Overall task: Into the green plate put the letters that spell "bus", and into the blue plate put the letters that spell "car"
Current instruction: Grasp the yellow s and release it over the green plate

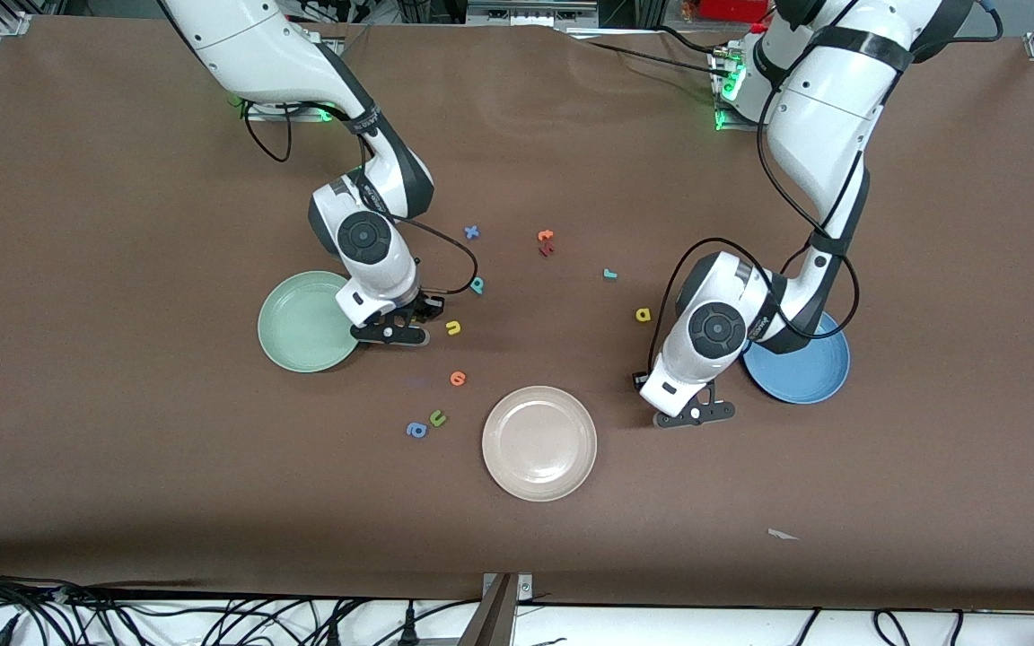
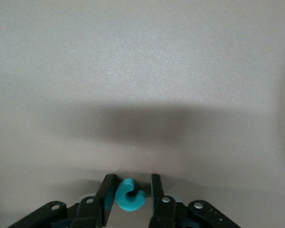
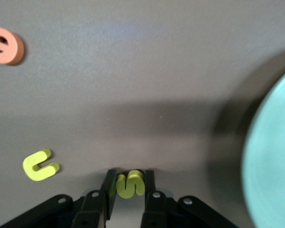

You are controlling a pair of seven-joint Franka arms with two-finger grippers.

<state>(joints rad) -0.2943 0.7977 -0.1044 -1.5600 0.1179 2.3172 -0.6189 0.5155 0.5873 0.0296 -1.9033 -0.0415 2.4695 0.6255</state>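
Note:
My right gripper point(image 1: 396, 334) is low at the table beside the green plate point(image 1: 302, 323), shut on the yellow s point(image 3: 130, 184). The yellow u point(image 1: 453, 328) lies close by, and the teal b point(image 1: 477, 285) a little farther from the front camera. My left gripper point(image 1: 695, 414) is low at the table next to the blue plate point(image 1: 804, 372), its fingers point(image 2: 107, 192) closing around the teal c point(image 2: 130, 194). The yellow a point(image 1: 644, 314) and teal r point(image 1: 609, 274) lie between the two arms. Both plates hold nothing.
A beige plate point(image 1: 539, 442) sits nearer the front camera, mid-table. Loose letters around it: orange point(image 1: 458, 378), green u point(image 1: 437, 417), blue a point(image 1: 416, 430). Blue x point(image 1: 472, 231) and orange and red letters point(image 1: 546, 242) lie toward the bases.

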